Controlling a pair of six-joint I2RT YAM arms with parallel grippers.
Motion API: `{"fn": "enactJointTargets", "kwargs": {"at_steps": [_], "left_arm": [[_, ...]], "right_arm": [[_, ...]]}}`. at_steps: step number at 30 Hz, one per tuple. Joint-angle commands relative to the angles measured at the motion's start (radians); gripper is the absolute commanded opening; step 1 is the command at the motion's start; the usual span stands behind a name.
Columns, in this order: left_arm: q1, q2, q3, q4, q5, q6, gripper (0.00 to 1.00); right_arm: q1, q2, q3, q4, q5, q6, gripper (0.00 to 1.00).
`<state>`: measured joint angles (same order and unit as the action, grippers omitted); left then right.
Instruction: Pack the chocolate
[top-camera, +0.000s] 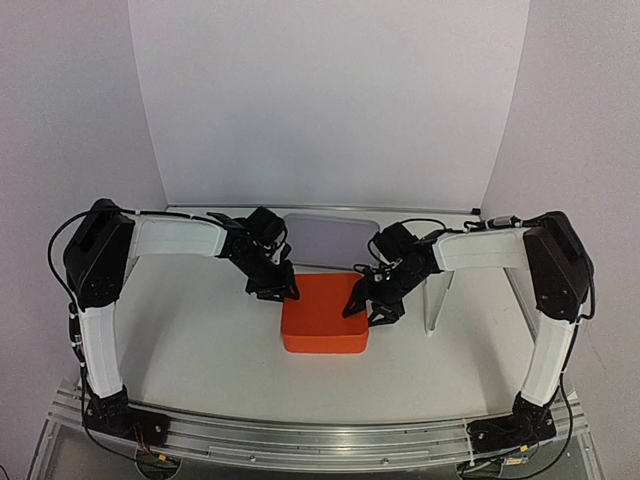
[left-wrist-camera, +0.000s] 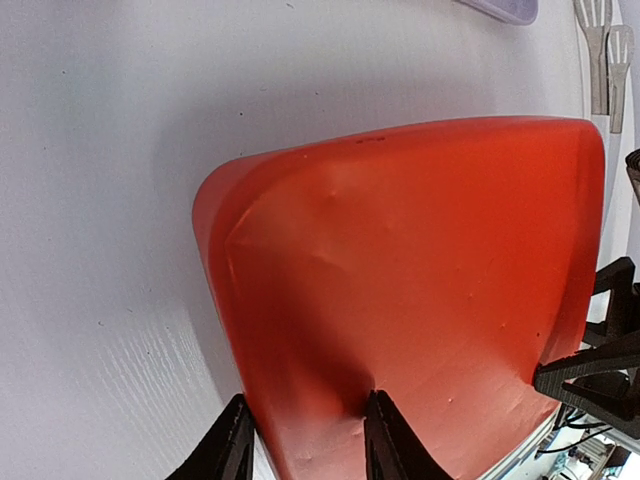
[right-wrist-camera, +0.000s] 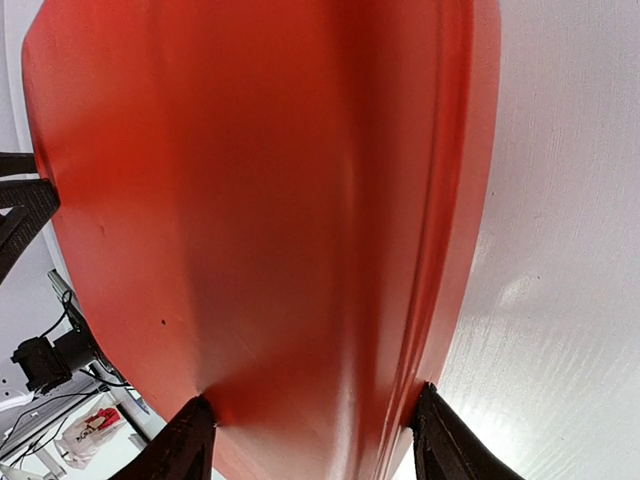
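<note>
Both reaching inward, left claw (left-wrist-camera: 308, 400), right claw (right-wrist-camera: 312, 398) astride orange box (top-camera: 322, 318)

Red container (right-wrist-camera: 270, 180): glossy and smooth-walled, fills most of the frame from top to bottom; a rounded edge runs down its right side
Right claw (right-wrist-camera: 312, 400): two black fingers (right-wrist-camera: 185, 445) rise from the bottom margin, one against the red surface, the other at the container's right edge; a broad band of red wall lies between them; whether they press it cannot be told
Left claw (right-wrist-camera: 20, 200): black finger parts at the left margin, against the container's far side
Counter (right-wrist-camera: 570, 300): white, faintly ribbed, right of the container
Cables (right-wrist-camera: 45, 355): dark tangle, lower left corner
</note>
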<state>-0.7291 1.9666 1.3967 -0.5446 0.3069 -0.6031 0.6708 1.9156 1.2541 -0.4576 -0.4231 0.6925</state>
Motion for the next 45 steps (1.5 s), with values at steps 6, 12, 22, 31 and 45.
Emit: {"fn": "enactJointTargets", "kwargs": {"at_steps": [6, 12, 22, 31, 45], "left_arm": [[-0.113, 0.153, -0.007, -0.090, 0.015, 0.031, 0.37], [-0.130, 0.203, -0.064, -0.089, 0.047, 0.025, 0.39], [-0.114, 0.179, -0.017, -0.130, 0.032, 0.037, 0.52], [-0.038, 0.052, 0.069, -0.118, 0.055, 0.069, 0.87], [-0.039, -0.102, 0.019, -0.199, 0.059, 0.061, 1.00]], "right_arm": [[0.049, 0.073, -0.105, 0.146, 0.001, -0.045, 0.41], [0.049, 0.148, -0.184, 0.198, 0.022, -0.103, 0.26], [0.044, 0.093, -0.186, 0.168, -0.021, -0.020, 0.50], [0.044, -0.007, -0.111, 0.058, -0.009, 0.021, 0.71], [0.093, -0.151, -0.160, 0.056, 0.012, 0.062, 0.77]]}}
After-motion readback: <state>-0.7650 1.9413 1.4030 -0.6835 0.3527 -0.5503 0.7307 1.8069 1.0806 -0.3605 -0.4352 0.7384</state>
